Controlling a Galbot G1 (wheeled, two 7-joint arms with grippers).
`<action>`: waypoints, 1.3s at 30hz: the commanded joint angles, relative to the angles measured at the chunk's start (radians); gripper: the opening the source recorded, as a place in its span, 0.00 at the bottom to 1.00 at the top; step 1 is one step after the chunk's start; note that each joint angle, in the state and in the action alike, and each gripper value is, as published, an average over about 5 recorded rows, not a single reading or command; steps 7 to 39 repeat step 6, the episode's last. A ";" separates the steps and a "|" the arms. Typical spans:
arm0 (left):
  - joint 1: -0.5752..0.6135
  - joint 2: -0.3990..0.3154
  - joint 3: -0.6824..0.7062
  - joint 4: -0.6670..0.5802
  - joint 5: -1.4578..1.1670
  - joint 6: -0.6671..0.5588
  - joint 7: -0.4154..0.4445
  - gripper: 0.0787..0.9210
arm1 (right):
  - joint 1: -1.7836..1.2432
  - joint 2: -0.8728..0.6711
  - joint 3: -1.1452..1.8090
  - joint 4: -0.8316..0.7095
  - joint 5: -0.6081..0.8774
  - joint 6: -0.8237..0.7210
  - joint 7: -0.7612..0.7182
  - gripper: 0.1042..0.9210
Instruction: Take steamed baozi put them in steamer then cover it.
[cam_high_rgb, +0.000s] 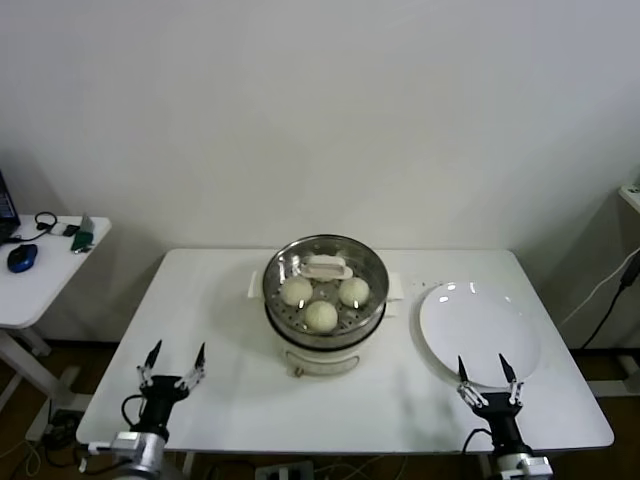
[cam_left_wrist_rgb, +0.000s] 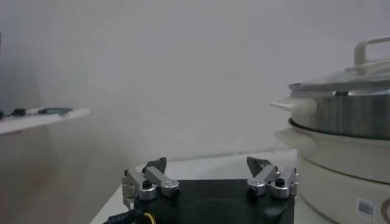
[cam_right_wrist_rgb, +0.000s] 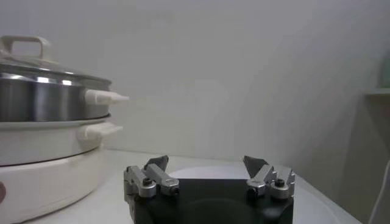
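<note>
The steamer (cam_high_rgb: 372, 300) stands at the table's middle on its cream-white pot base (cam_high_rgb: 322, 358). Three baozi (cam_high_rgb: 320, 315) show inside it; a fourth may lie hidden under the cover's handle. The glass cover (cam_high_rgb: 285, 262) sits on the steamer with its cream-white handle (cam_high_rgb: 326, 267) toward the back. My left gripper (cam_high_rgb: 172, 359) is open and empty at the table's front left edge. My right gripper (cam_high_rgb: 486, 369) is open and empty at the front right, just in front of the white plate (cam_high_rgb: 478, 328). The steamer also shows in the left wrist view (cam_left_wrist_rgb: 341, 115) and the right wrist view (cam_right_wrist_rgb: 42, 97).
The white plate lies bare to the right of the steamer. A side table (cam_high_rgb: 40, 270) with a mouse and cables stands at the far left. A wall runs behind the table. A cable (cam_high_rgb: 610, 300) hangs at the far right.
</note>
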 joint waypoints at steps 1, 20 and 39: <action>0.030 -0.007 -0.014 0.083 -0.070 -0.131 0.022 0.88 | 0.003 0.003 -0.005 -0.004 -0.008 0.000 0.001 0.88; 0.031 -0.008 -0.012 0.081 -0.067 -0.134 0.023 0.88 | 0.007 0.012 -0.009 -0.004 -0.013 -0.001 0.003 0.88; 0.031 -0.008 -0.012 0.081 -0.067 -0.134 0.023 0.88 | 0.007 0.012 -0.009 -0.004 -0.013 -0.001 0.003 0.88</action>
